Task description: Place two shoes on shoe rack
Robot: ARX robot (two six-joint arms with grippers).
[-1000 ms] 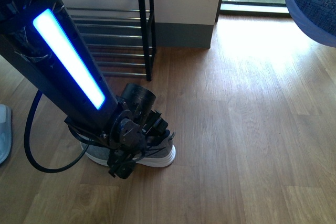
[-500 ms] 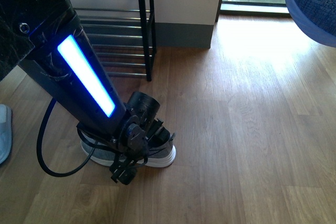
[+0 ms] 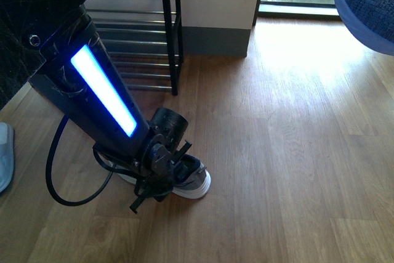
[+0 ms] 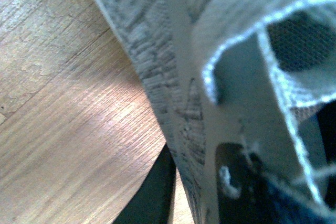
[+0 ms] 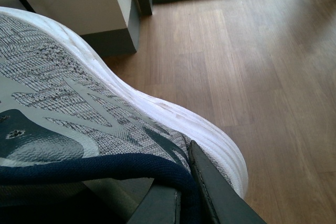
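Pinches side wall of grey knit white-soled sneaker (image 3: 196, 182) with left pincer (image 3: 161, 183), on wooden floor (image 3: 295, 152), long axis roughly 9-to-3; needs lift toward 11 o'clock, to black-framed chrome-rod shoe rack (image 3: 129, 42). Grips matching sneaker (image 5: 79, 93) in right pincer (image 5: 181, 198).

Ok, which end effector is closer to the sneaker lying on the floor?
Left. The left end effector is right on the floor sneaker, at its collar. The right end effector is away from it, holding the other sneaker.
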